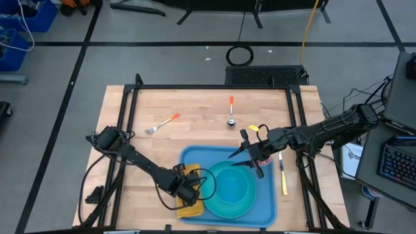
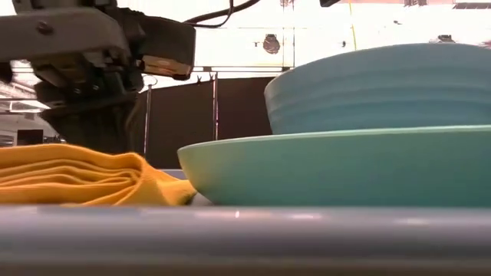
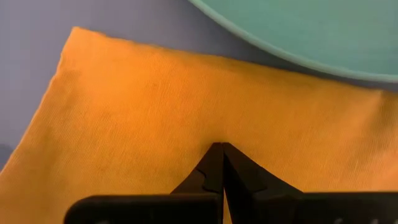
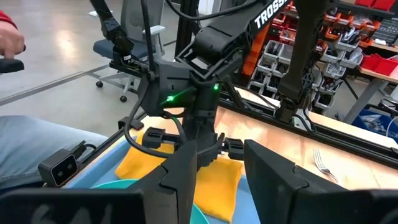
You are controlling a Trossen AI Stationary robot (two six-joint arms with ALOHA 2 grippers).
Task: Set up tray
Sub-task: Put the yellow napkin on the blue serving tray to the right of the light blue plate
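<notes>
The blue tray [image 1: 195, 157] lies at the table's near edge. It carries a teal plate [image 1: 231, 190] with a teal bowl [image 2: 383, 84] on it. A folded yellow napkin [image 1: 188, 209] lies flat on the tray's left part, beside the plate. My left gripper [image 3: 222, 148] is shut and points steeply down at the napkin's [image 3: 155, 106] middle. My right gripper [image 1: 250, 156] hangs level and open above the tray's far edge, with nothing between its fingers [image 4: 280, 180]. My left gripper comes from above with its shut fingertips [image 3: 211, 163] at the middle of the napkin's top layer [image 3: 221, 134]. I cannot tell whether they touch the cloth. The napkin lies flat on the tray.
An orange-handled fork [image 1: 162, 123] lies on the table left of the tray's far side. A spoon [image 1: 231, 112] lies at the middle far side. A yellow-handled knife [image 1: 283, 175] lies right of the tray. A person's arm [image 4: 9, 40] shows at the table's near side.
</notes>
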